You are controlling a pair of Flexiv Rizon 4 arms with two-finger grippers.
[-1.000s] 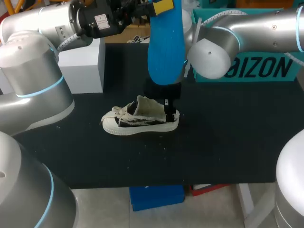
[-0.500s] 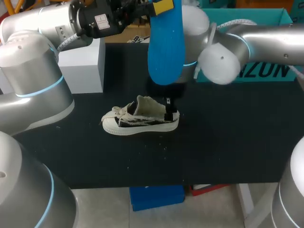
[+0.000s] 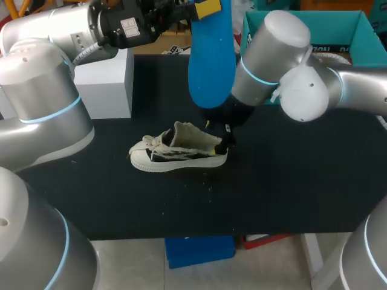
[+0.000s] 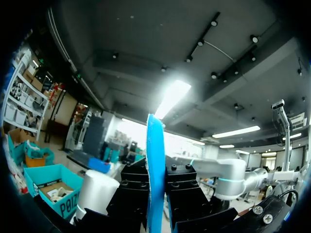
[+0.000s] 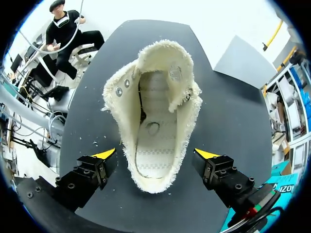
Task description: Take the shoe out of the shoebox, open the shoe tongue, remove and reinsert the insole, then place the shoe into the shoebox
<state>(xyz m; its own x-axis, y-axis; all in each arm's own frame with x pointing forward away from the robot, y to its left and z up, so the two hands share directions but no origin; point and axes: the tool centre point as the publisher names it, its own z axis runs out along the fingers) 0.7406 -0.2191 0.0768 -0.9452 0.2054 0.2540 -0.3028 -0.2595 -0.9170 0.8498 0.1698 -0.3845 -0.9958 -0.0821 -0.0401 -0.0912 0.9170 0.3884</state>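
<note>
A cream low sneaker [image 3: 178,151] lies on the black table [image 3: 290,181], toe to the left, tongue pulled open. In the right wrist view the shoe [image 5: 155,97] shows its bare inner sole. My right gripper [image 3: 221,138] hangs open just over the heel. Its yellow-tipped fingers [image 5: 104,154] stand wide to either side of the heel, and the right gripper [image 5: 155,154] holds nothing. High above the shoe, my left gripper [image 3: 205,7] is shut on the blue insole [image 3: 210,54], which sticks out from it about level. In the left wrist view the insole [image 4: 155,165] shows edge-on between the jaws.
A white block [image 3: 106,81] stands at the back left of the table. The teal shoebox [image 3: 314,30] stands open at the back right, partly behind my right arm. Bare table lies in front of and to the right of the shoe.
My right arm has swung its elbow to the right, uncovering the shoebox, and its gripper has shifted slightly right over the heel. The left arm and the insole have stayed put.
</note>
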